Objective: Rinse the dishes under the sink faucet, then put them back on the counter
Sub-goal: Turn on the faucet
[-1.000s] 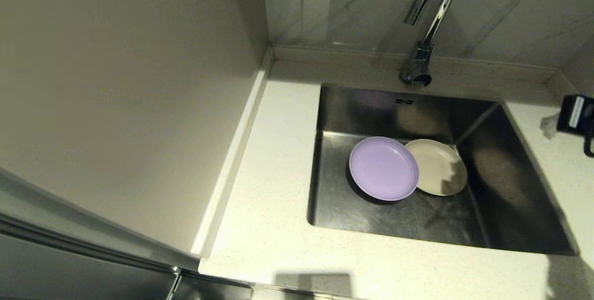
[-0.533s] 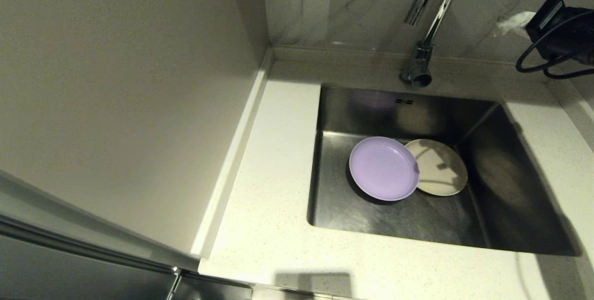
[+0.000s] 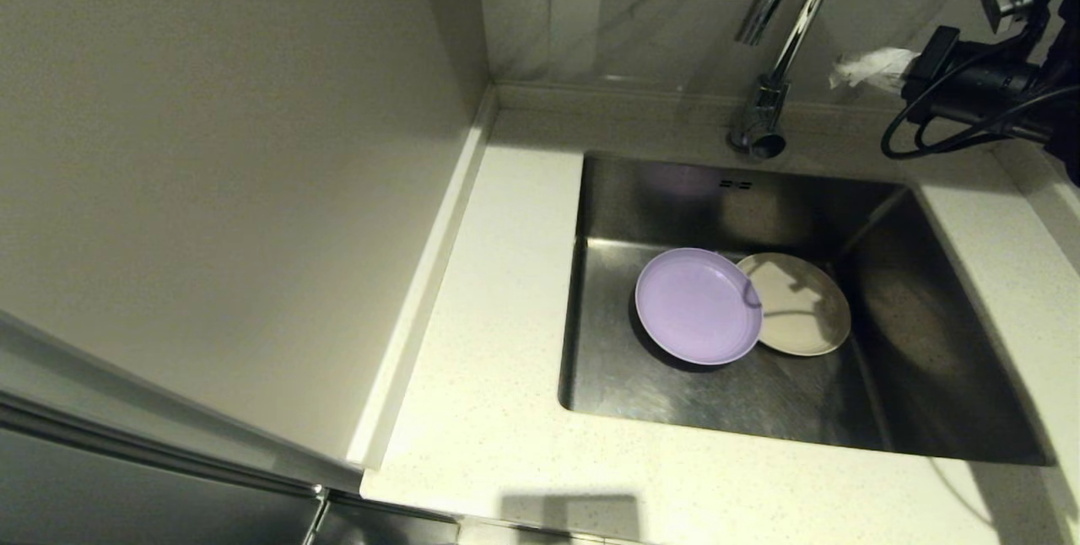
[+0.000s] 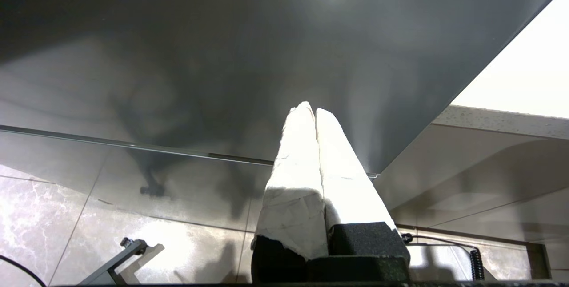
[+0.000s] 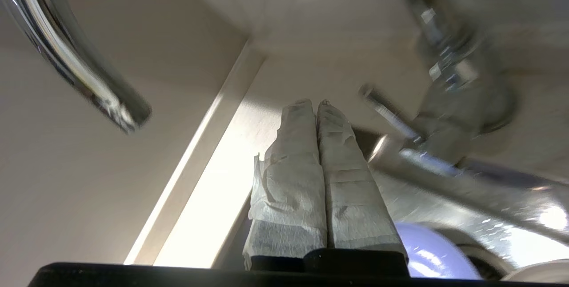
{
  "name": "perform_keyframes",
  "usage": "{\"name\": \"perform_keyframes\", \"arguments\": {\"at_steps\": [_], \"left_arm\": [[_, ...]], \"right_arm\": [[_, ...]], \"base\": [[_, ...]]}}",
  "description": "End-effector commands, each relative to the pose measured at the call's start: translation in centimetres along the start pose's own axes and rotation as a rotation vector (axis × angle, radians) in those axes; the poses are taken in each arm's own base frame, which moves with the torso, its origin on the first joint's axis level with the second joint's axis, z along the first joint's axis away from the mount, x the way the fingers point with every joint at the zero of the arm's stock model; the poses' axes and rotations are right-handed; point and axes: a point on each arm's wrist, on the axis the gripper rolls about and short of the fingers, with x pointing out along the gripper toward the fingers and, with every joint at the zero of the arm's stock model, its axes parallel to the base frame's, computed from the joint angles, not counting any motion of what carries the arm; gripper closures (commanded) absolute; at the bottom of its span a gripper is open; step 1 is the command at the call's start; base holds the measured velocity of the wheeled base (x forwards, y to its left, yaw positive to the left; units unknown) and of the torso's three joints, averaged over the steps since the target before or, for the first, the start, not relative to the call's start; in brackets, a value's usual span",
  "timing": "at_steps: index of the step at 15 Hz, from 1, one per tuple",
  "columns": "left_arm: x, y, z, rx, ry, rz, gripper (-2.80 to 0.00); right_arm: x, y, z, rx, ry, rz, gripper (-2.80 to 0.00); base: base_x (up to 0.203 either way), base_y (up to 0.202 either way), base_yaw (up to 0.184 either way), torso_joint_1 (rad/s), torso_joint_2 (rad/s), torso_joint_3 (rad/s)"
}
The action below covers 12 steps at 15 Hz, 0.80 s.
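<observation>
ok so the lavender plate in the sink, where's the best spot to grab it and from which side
Probably the rim of the lavender plate on its left, coming down from above. It lies tilted, its right edge overlapping the beige plate, so that side is crowded, while the left rim has bare floor of the sink beside it. The right gripper, shut, is up beside the faucet.

Right claw [image 3: 852,71]: black housing, looped black cables, a small grey camera block above; fingers [image 5: 302,176] wrapped in creased white tissue. Left claw [image 4: 314,111]: white-wrapped fingers on rough black foam-like mounts.
</observation>
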Motion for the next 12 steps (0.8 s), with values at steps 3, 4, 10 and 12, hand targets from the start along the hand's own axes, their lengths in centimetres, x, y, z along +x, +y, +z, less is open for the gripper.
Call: {"name": "perform_keyframes", "arguments": {"at_steps": [3, 4, 10, 12], "left_arm": [[0.0, 0.0, 0.0, -0.001, -0.002, 0.001, 0.00], [0.0, 0.0, 0.0, -0.001, -0.002, 0.001, 0.00], [0.0, 0.0, 0.0, -0.001, -0.002, 0.001, 0.00], [0.0, 0.0, 0.0, -0.001, -0.002, 0.001, 0.00]], "right_arm": [[1.6, -0.6, -1.4, 0.028, 0.071, 0.078, 0.00], [1.9, -0.5, -1.4, 0.022, 0.069, 0.087, 0.00], [3.7, -1.5, -0.1, -0.040, -0.082, -0.029, 0.00], [4.5, -2.2, -0.6, -0.057, -0.095, -0.049, 0.00]], "base": [[0.000, 0.000, 0.000, 0.000, 0.00, 0.000], [0.000, 0.000, 0.000, 0.000, 0.00, 0.000], [0.000, 0.000, 0.000, 0.000, 0.00, 0.000], [0.000, 0.000, 0.000, 0.000, 0.00, 0.000]]}}
